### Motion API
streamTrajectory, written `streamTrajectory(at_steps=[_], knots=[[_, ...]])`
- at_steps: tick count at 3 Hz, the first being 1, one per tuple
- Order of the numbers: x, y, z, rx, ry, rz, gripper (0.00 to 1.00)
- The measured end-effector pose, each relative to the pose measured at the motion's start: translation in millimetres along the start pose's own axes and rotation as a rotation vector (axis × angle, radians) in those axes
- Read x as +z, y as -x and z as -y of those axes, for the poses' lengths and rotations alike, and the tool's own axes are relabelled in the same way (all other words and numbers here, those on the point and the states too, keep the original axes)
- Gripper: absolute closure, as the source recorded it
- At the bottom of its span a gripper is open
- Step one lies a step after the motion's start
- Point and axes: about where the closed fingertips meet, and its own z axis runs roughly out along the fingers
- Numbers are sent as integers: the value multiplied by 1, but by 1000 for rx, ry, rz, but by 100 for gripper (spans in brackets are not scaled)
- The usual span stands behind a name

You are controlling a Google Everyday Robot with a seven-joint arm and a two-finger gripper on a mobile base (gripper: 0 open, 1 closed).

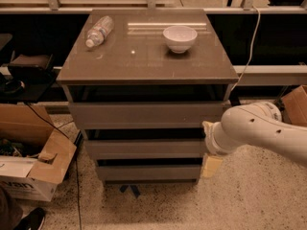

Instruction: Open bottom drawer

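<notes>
The cabinet (144, 113) stands centre frame under a grey worktop (144, 61), with three handleless drawer fronts stacked below it. The white arm (259, 128) reaches in from the right at low level. The bottom drawer (148, 172), lowest of the three and just above the floor, shows no sign of being drawn out: only a dark slot is visible above its front, and nothing of its interior. In my judgement the opening is entirely outstanding and the work is at the approach stage. An open cardboard box (33, 176) sits on the floor to the left; its contents cannot be made out. On the worktop, a white bowl (180, 37) appears empty, and a clear bottle (99, 30) lies on its side well apart from it. The hand (211, 166) is at the right end of the middle drawer's front, touching or just beside it; whether it is spread or pressed together cannot be told.
</notes>
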Motion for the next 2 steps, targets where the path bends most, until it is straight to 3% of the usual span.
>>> streamTrajectory(at_steps=[2], knots=[[3, -4, -9, -3, 29, 3, 0]])
